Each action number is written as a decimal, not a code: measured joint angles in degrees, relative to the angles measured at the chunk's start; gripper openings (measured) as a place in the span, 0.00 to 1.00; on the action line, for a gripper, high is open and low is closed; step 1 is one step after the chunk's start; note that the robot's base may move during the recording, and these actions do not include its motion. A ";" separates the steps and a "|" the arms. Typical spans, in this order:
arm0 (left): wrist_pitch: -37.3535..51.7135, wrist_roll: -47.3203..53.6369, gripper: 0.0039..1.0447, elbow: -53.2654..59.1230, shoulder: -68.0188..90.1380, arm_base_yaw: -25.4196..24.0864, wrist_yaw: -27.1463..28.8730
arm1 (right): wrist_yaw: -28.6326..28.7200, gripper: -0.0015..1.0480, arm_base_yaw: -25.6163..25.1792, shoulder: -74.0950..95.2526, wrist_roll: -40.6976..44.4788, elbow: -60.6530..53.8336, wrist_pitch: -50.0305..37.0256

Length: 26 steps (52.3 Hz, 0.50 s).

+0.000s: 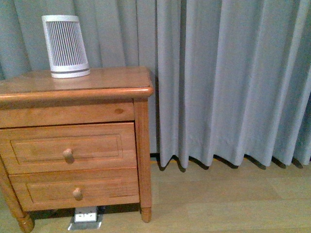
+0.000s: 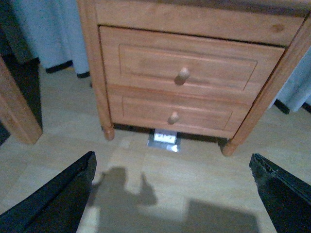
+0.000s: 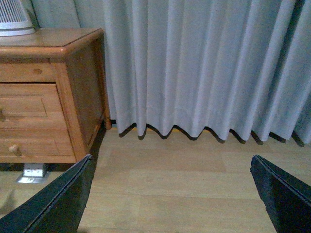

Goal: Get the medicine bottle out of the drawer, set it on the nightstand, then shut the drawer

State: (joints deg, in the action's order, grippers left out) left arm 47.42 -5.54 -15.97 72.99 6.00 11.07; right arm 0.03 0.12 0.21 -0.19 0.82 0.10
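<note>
The orange-brown nightstand (image 1: 102, 82) stands at the left in the front view. Its upper drawer (image 1: 34, 148) is shut, with a round wooden knob (image 1: 68, 155). The drawer also shows in the left wrist view (image 2: 146, 63) and partly in the right wrist view (image 3: 24, 104). The medicine bottle is hidden. My left gripper (image 2: 172, 194) is open and empty over the floor in front of the nightstand. My right gripper (image 3: 170, 194) is open and empty over the floor to the right of the nightstand. Neither arm shows in the front view.
A tall white ribbed device (image 1: 65, 46) stands on the nightstand top at the back left. The lower drawer (image 1: 102, 187) is shut. A small white plate (image 1: 86, 217) lies on the floor under the nightstand. Grey curtains (image 1: 228, 77) hang behind. A wooden post (image 2: 17, 114) stands left.
</note>
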 joint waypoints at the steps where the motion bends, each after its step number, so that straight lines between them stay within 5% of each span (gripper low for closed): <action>1: 2.16 0.09 0.94 -1.25 3.06 0.26 0.15 | 0.00 0.93 0.00 0.00 0.00 0.00 0.00; 12: 16.28 3.85 0.94 -17.75 32.28 1.25 2.01 | -0.02 0.93 0.00 0.00 0.00 0.00 0.00; 26: 20.06 9.07 0.94 -32.06 50.73 0.37 1.62 | -0.02 0.93 0.00 0.00 0.00 0.00 0.00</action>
State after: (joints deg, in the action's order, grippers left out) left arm 67.48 3.53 -48.03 123.72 6.37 12.69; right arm 0.01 0.12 0.21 -0.19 0.82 0.10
